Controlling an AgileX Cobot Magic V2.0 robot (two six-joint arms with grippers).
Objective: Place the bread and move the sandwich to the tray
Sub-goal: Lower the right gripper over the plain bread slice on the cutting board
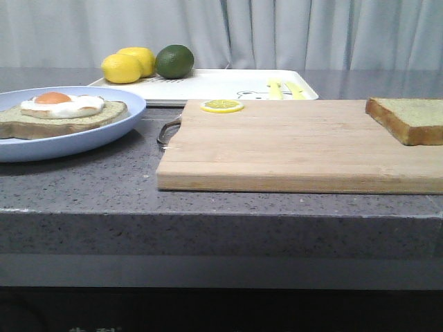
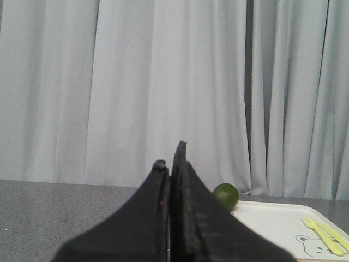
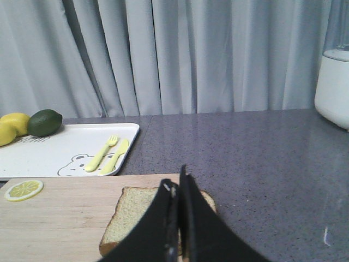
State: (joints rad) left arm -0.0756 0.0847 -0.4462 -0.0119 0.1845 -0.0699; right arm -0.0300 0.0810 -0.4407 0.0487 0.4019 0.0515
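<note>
I see the bread (image 1: pixel 408 117) lying flat on the wooden cutting board (image 1: pixel 291 145), at the board's far right corner. The right tool (image 3: pixel 177 188) hangs well clear of the slice, its fingers pressed together with nothing between them. The left tool (image 2: pixel 172 164) is likewise clenched and empty, held above the worktop (image 1: pixel 83 190) and facing the curtain (image 2: pixel 136 82).

The sandwich (image 1: pixel 59 114) so far shows as one slice with a fried egg on top, sitting on the light-blue plate (image 1: pixel 104 135) at the worktop's left edge. The tray (image 1: pixel 221 84) lies along the far edge behind the board, carrying two lemons (image 1: pixel 128 66) and a lime (image 1: pixel 174 61) at its left end, a yellow fork and knife (image 3: pixel 106 154) at its right. A lemon slice (image 1: pixel 221 106) rests on the board's far edge.
</note>
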